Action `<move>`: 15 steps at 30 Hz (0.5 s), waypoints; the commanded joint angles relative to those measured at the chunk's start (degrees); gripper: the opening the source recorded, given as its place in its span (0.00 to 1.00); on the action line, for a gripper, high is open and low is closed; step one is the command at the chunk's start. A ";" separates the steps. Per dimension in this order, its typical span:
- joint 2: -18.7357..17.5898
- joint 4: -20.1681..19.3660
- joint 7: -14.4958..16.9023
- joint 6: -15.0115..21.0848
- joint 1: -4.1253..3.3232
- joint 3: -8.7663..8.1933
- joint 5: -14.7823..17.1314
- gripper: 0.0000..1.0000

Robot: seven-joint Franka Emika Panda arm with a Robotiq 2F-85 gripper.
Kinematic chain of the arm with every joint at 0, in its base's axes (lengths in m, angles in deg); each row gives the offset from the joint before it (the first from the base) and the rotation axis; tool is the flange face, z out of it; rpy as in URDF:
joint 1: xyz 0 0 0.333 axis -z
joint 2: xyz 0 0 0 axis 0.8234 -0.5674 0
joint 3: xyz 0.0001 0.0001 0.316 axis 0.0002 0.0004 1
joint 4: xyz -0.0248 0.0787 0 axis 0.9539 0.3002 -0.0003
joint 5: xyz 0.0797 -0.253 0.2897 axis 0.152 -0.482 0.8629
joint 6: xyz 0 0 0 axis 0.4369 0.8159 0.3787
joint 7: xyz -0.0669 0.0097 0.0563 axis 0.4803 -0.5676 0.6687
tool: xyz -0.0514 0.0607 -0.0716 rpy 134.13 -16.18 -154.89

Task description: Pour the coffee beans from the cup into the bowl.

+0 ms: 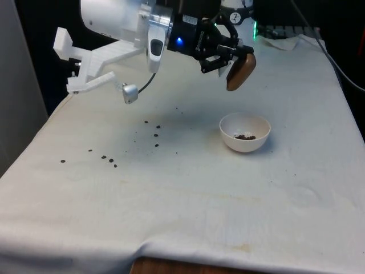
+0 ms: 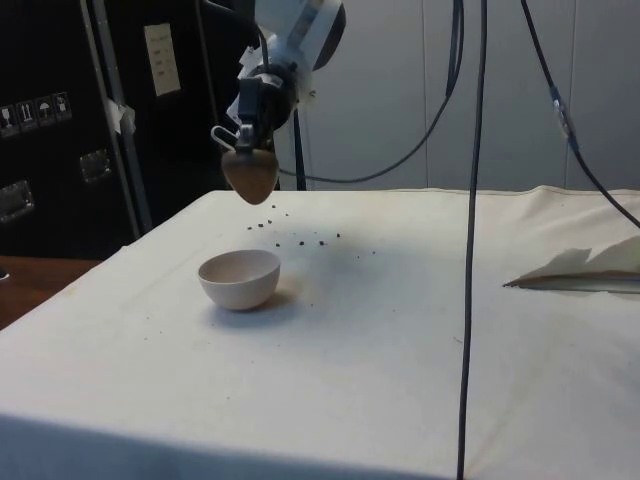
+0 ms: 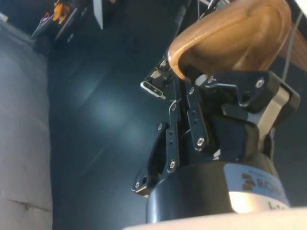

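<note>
While the gripper (image 1: 231, 57) is clamped on the brown cup (image 1: 242, 71), you have the cup tipped over in the air, above the white bowl (image 1: 245, 132) and a little behind it in the front view. The cup looks like wood: stiff, light, and smooth, so I judge it could turn between the fingers (image 3: 194, 122) if you swing it fast. The fingers hold it at the wall near the rim, and this seems a good place.

The bowl stands on the white cloth (image 1: 188, 200) and has some coffee beans (image 1: 246, 137) on its bottom. It is probably light and could slide if you touch it. More loose beans (image 1: 108, 158) lie scattered on the cloth towards the front view's left, so the cup's mouth should stay over the bowl.

You have much open room around the bowl. The table's edges are well apart from it, and a hanging black cable (image 2: 470, 250) in the side view is also far.
</note>
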 commanded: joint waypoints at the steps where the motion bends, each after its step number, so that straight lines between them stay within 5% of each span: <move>1: 0.23 0.00 0.11 1.15 -0.52 -0.34 -0.92 0.00; 10: 0.29 0.34 1.66 3.44 -0.86 -0.34 -3.44 0.00; 11: 0.00 0.52 1.72 2.58 -0.40 0.00 -2.92 0.00; 15: 0.46 0.29 2.23 4.47 -1.03 -0.34 -4.41 0.00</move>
